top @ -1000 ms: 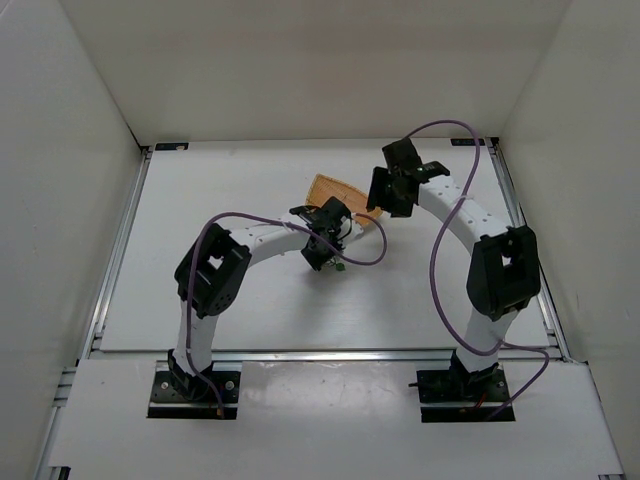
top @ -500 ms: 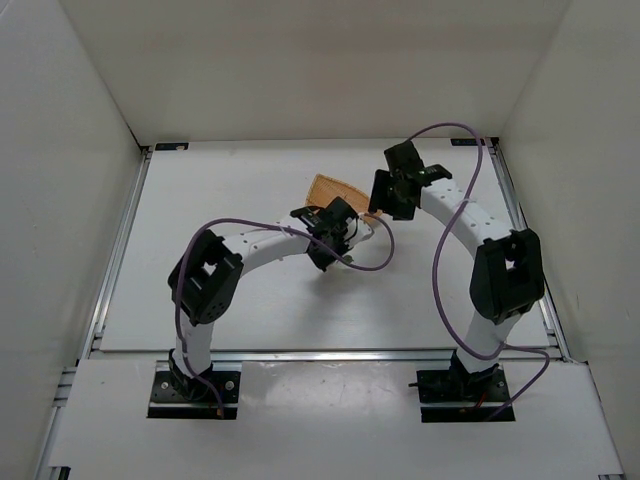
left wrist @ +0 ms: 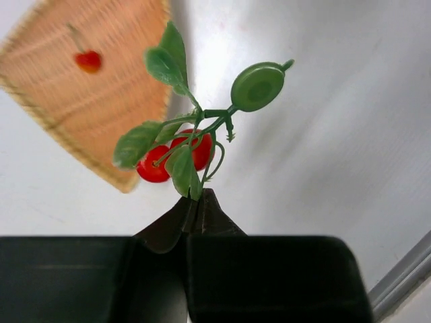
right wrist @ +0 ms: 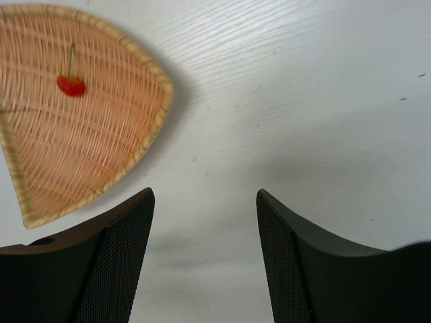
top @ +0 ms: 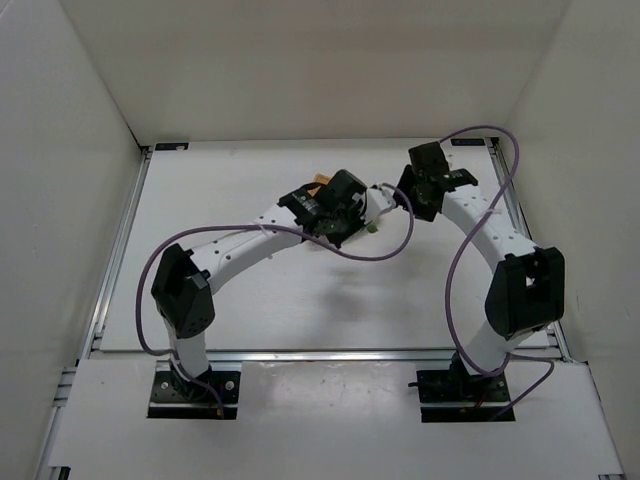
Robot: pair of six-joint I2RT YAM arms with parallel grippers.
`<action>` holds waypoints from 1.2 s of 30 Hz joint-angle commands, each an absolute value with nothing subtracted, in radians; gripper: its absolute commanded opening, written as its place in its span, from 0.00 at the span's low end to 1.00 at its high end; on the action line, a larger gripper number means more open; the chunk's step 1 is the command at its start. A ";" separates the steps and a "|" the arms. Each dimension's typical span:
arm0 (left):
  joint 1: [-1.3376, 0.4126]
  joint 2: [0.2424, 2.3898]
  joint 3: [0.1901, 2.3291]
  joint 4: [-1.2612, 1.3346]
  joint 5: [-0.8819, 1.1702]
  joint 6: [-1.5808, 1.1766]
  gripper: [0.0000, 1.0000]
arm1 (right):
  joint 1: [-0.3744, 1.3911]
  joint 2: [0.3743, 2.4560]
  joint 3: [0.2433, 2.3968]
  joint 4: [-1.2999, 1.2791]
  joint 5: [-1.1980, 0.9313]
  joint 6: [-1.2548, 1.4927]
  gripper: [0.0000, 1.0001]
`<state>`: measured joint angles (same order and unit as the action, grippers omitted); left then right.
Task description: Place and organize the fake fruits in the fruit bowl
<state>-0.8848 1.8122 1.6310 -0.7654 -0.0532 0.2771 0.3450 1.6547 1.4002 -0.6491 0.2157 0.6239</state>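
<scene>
My left gripper is shut on a leaf of the cherry cluster, which has red balls, green leaves and a round green stem cap. It holds the cluster above the table by the right edge of the woven fruit bowl. A single red cherry with a thin stem lies in the bowl. In the right wrist view the bowl and the single cherry show at upper left. My right gripper is open and empty over bare table to the right of the bowl. In the top view my left wrist hides most of the bowl.
White walls enclose the table on three sides. Metal rails run along the table's left and right edges. Purple cables loop off both arms near the middle of the table.
My left arm has stretched forward and to the right, carrying the cherry cluster up to the bowl. My right arm has drawn back to the right, away from the bowl.
</scene>
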 commanded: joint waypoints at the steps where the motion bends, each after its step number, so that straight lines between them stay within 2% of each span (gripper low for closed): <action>1: -0.835 1.862 1.774 -0.761 -0.091 0.302 0.10 | 0.324 1.605 1.385 -0.646 0.259 0.664 0.67; 7: -0.784 2.049 1.977 -0.761 -0.126 0.311 0.10 | 0.324 1.571 1.353 -0.655 0.290 0.664 0.67; 13: -0.747 2.146 2.060 -0.761 -0.155 0.321 0.26 | 0.314 1.531 1.319 -0.655 0.299 0.664 0.67; 15: -0.736 2.157 2.060 -0.761 -0.155 0.321 0.28 | 0.314 1.522 1.310 -0.655 0.308 0.664 0.67; 19: -0.736 2.148 2.027 -0.761 -0.173 0.321 0.57 | 0.305 1.502 1.299 -0.655 0.308 0.664 0.68; 20: -0.736 2.135 2.017 -0.761 -0.173 0.308 0.73 | 0.305 1.491 1.299 -0.664 0.308 0.664 0.68; 24: -0.710 2.025 1.979 -0.761 -0.228 0.261 0.98 | 0.296 1.450 1.263 -0.664 0.318 0.664 0.69; 29: -0.559 1.885 1.895 -0.782 -0.242 0.210 1.00 | 0.249 1.367 1.183 -0.675 0.327 0.655 0.79; 33: -0.265 1.780 1.803 -0.828 -0.191 0.158 1.00 | 0.172 1.286 1.082 -0.675 0.327 0.634 0.87; 36: -0.128 1.715 1.708 -0.879 -0.153 0.140 1.00 | 0.120 1.206 1.008 -0.675 0.316 0.609 0.92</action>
<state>-0.2317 1.7992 1.7771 -0.7826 -0.1825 0.1875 0.1596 1.2716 1.0550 -0.6628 0.3054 0.6411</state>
